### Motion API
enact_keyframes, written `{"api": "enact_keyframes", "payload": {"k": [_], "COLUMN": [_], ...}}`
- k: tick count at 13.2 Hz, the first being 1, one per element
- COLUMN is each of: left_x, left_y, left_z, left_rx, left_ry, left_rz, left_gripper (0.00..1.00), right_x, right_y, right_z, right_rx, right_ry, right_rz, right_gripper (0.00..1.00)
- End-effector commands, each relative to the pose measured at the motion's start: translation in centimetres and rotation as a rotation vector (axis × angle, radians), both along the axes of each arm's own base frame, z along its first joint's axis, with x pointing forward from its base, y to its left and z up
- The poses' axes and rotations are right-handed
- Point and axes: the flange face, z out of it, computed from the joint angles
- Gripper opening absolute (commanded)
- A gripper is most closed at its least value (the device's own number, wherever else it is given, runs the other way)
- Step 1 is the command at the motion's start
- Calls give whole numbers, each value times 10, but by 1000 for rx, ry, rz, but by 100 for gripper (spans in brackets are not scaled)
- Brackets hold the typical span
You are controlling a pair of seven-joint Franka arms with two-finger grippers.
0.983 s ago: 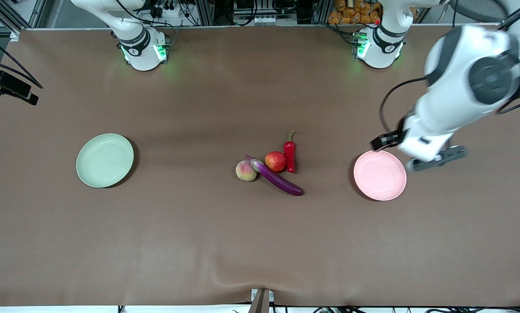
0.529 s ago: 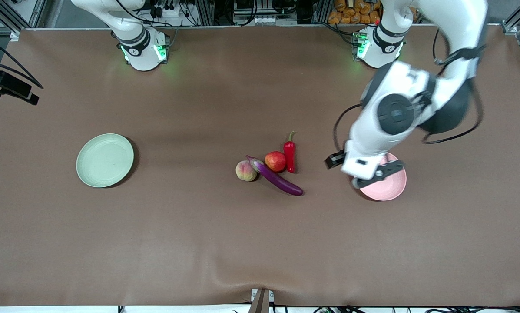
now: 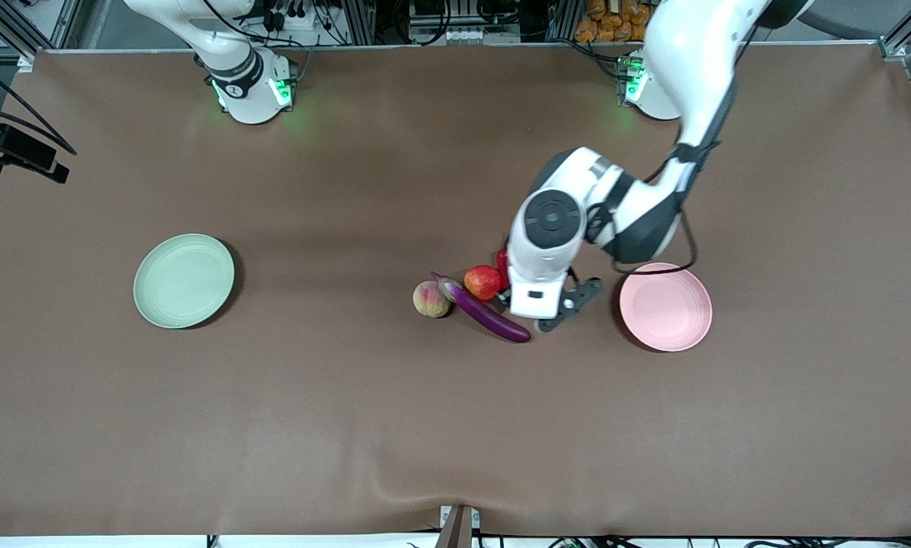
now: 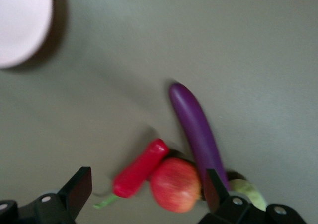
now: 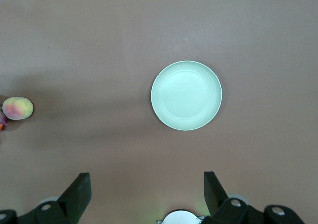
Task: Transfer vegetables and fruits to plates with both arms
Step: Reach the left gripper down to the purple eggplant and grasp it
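just under left gripper (image 4: 146, 191): chili pepper (image 4: 139, 168)

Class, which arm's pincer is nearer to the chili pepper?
Left. The left pincer hangs open just above the chili pepper and red fruit; the right pincer hangs open high above the green plate.

Even overhead light, soft shadows; left wrist view motion-blurred.
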Motion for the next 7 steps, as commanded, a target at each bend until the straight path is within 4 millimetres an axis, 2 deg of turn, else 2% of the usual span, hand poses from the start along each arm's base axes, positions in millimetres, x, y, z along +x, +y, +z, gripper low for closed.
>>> {"api": "enact_keyframes", "payload": {"k": [1, 3, 7], "left_x": [12, 11, 15], "left_y": [-16, -26, -31], "left_z": [-16, -34, -72], "left_rx": [-24, -48, -74], "left_ry": [-53, -68, -72], "left_rz": [133, 206, 224], "left_gripper": [100, 100, 100], "right_x": [-2, -2, -2], "right_y": [-2, -2, -3], "right_z": [2, 2, 2], "right_rx": [3, 4, 4], "right_ry": [2, 2, 4], "right_rz": [0, 0, -1], "right_gripper": [100, 100, 100]}}
